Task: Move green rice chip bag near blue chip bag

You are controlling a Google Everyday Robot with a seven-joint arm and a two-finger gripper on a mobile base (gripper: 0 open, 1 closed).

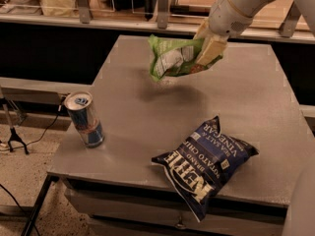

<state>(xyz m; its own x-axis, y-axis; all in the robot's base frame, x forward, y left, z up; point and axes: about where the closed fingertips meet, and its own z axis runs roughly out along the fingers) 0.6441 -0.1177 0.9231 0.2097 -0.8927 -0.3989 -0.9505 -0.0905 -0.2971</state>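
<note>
The green rice chip bag (pixel 173 58) hangs in the air above the far middle of the grey table (pixel 133 127), its shadow on the tabletop below it. My gripper (pixel 206 50) is shut on the bag's right end, reaching in from the upper right. The blue chip bag (pixel 205 162) lies flat near the table's front edge, right of centre, its lower corner hanging over the edge. The green bag is well behind the blue one and apart from it.
A blue-silver drink can (pixel 84 119) stands upright near the table's front left corner. A counter with railing posts (pixel 162 6) runs along behind the table. A thin strip of the robot's white body (pixel 302 205) shows in the lower right corner.
</note>
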